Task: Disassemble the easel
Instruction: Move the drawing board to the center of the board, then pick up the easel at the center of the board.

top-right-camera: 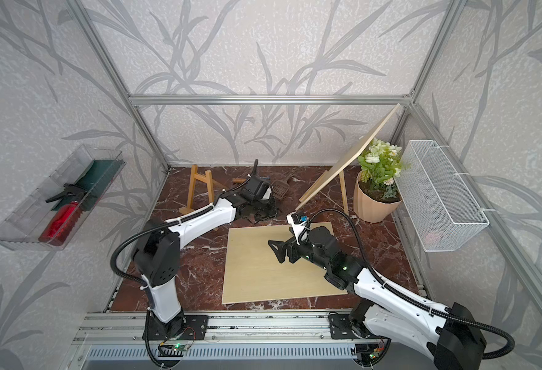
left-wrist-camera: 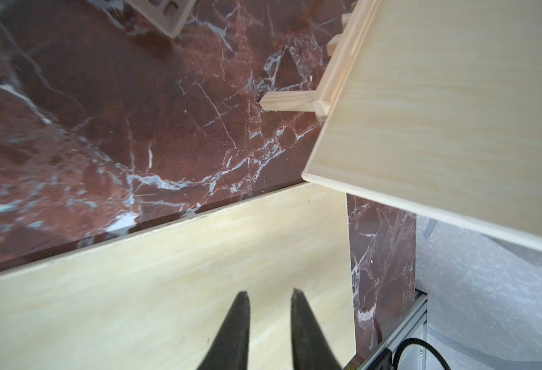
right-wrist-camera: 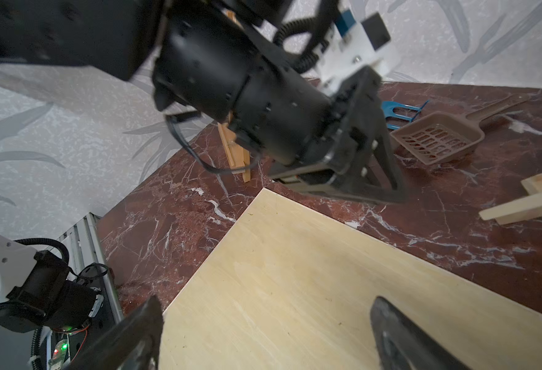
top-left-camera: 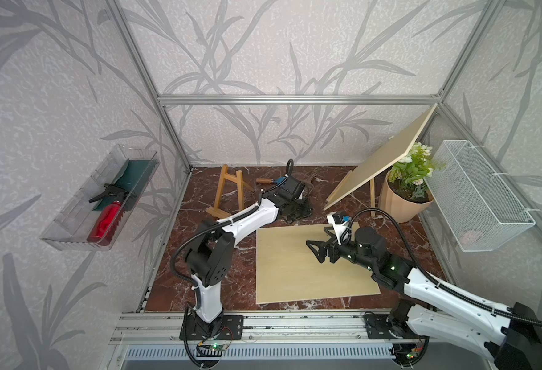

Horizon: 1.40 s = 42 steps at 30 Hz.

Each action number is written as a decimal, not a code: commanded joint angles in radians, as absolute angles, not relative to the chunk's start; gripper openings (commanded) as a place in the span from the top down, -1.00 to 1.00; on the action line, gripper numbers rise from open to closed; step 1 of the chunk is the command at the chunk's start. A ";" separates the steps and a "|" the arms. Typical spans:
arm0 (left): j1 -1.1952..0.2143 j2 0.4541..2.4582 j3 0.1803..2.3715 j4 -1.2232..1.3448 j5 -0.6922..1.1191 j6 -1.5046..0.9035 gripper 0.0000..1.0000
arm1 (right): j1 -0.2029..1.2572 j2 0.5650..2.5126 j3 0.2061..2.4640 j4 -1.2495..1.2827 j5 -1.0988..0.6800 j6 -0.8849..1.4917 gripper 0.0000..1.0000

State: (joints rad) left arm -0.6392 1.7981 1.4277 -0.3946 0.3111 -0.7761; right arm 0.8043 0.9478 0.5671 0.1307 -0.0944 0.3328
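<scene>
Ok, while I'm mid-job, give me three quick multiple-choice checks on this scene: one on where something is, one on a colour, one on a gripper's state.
1. Where does the potted plant stand?
A. At the front left corner of the table
B. At its back right, beside the leaning board
C. At the middle of its front edge

2. What colour is the bottle in the clear wall tray?
A. Blue
B. Red
C. Yellow

3. How is the right gripper?
A. Shut, holding nothing
B. Shut on a wooden strip
C. Open and empty above the flat board

Key:
1 B: both top views show the pot in the back right corner, next to the propped board.
2 B: the bottle is plainly red.
3 C: the right wrist view shows the fingers wide apart with only board below.
</scene>
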 commanded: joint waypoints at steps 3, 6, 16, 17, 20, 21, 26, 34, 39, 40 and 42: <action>-0.619 1.509 1.328 -0.515 0.124 -0.759 -0.27 | 0.808 0.957 0.555 0.158 -0.091 0.303 -1.00; -0.616 1.317 1.258 -0.580 -0.004 -0.735 -0.54 | 0.812 0.991 0.581 0.143 -0.099 0.291 -0.97; -0.521 0.927 1.120 -0.919 -0.177 -0.613 -0.69 | 0.923 1.353 0.908 0.028 -0.065 0.264 -0.76; -0.509 0.900 1.101 -0.941 -0.194 -0.595 -0.70 | 0.934 1.401 0.950 0.029 -0.064 0.263 -0.75; -0.469 0.828 1.030 -0.954 -0.249 -0.557 -0.71 | 0.962 1.544 1.073 0.051 -0.075 0.263 -0.71; -0.450 0.803 0.998 -0.938 -0.253 -0.552 -0.71 | 0.971 1.594 1.119 0.059 -0.077 0.263 -0.70; -0.334 0.731 0.936 -0.885 -0.171 -0.570 -0.71 | 1.005 1.824 1.335 0.067 -0.059 0.248 -0.65; -0.163 0.626 0.908 -0.842 -0.111 -0.572 -0.73 | 1.008 2.060 1.588 0.090 -0.043 0.209 -0.62; -0.083 0.588 0.896 -0.821 -0.057 -0.589 -0.73 | 0.991 2.174 1.731 0.076 -0.011 0.190 -0.53; -0.080 0.585 0.896 -0.821 -0.057 -0.589 -0.73 | 0.986 2.186 1.744 0.085 -0.011 0.197 -0.52; -0.073 0.578 0.897 -0.821 -0.057 -0.587 -0.73 | 0.969 2.216 1.768 0.104 -0.006 0.216 -0.51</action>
State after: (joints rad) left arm -0.0834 0.5900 0.9020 -0.8333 -0.0757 -0.5831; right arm 0.9932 2.1860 1.7283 0.0742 -0.0311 0.2123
